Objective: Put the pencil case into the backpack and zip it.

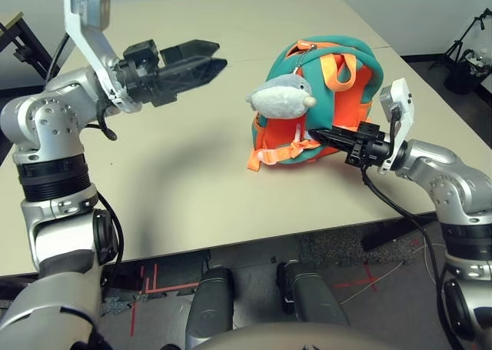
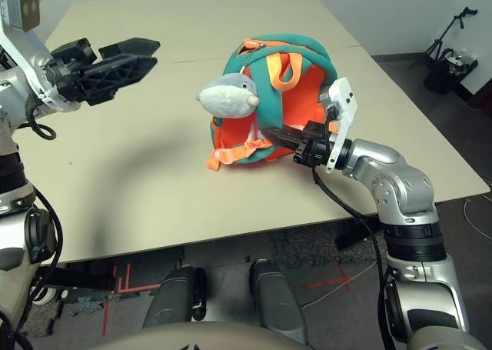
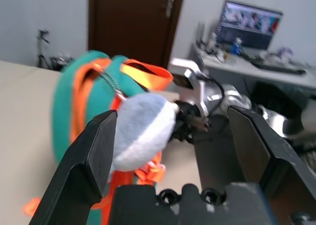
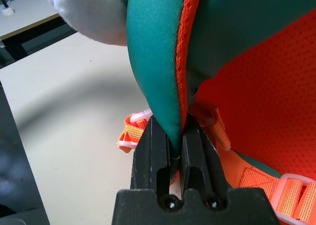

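The backpack (image 1: 338, 54), teal with an orange back panel and straps, stands upright on the table right of centre. A grey-white plush fish (image 1: 280, 98) hangs at its left side. My right gripper (image 1: 319, 133) reaches in low from the right and is shut on a teal padded edge of the backpack (image 4: 153, 76), pinched between both black fingers (image 4: 153, 156). My left gripper (image 1: 221, 53) hovers open above the table, well left of the backpack and pointing at it, with nothing between its fingers (image 3: 94, 146). The pencil case is out of view.
The beige table (image 1: 177, 188) runs wide to the left and behind the backpack; its front edge lies close to my body. A black tripod (image 1: 469, 54) stands on the floor beyond the right edge, a dark frame (image 1: 19, 38) at the far left.
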Motion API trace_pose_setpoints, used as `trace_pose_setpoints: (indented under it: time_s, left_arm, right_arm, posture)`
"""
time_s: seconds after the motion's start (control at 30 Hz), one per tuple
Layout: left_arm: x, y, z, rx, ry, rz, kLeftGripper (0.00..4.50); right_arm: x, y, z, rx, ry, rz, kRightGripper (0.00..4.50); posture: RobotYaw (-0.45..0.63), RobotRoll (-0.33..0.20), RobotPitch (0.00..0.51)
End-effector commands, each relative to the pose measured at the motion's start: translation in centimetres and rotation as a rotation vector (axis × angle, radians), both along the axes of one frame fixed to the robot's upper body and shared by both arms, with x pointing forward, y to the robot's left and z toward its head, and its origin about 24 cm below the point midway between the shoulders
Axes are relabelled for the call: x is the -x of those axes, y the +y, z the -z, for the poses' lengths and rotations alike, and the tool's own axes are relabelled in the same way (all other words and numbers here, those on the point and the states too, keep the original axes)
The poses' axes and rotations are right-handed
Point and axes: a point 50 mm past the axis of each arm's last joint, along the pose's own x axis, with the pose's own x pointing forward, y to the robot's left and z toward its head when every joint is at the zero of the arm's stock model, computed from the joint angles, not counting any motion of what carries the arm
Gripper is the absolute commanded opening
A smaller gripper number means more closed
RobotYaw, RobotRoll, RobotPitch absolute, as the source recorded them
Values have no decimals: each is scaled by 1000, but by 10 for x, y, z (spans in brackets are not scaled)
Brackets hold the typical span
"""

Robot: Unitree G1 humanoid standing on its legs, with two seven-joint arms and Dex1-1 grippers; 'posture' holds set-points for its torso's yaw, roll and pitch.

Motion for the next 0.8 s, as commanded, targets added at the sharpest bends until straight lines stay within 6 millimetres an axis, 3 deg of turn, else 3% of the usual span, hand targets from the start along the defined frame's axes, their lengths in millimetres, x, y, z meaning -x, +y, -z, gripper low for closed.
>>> trace_pose_setpoints:
  time_s: [0.03, 0.37, 0.63, 0.73, 0.8]
  left_arm:
    - [-4, -15, 10, -46, -10, 32, 4453]
    - [-34, -46, 20, -131, -159, -20, 4453]
    - [-39, -62, 29, -122, -142, 44, 4453]
    - [-40, -66, 31, -108, -124, 65, 3915]
    - [-40, -68, 33, -103, -118, 71, 3215]
  right_arm:
    - [0, 5, 4, 22, 18, -38, 0]
    - [1, 5, 3, 23, 13, -35, 0]
    - [4, 4, 4, 16, 12, -20, 0]
    - [4, 4, 4, 14, 11, -17, 0]
    - [4, 5, 4, 13, 11, -15, 0]
  posture:
    - [-63, 0, 90]
    - [-83, 0, 92]
    - [-99, 0, 94]
    - [-100, 0, 95]
    - [-99, 0, 96]
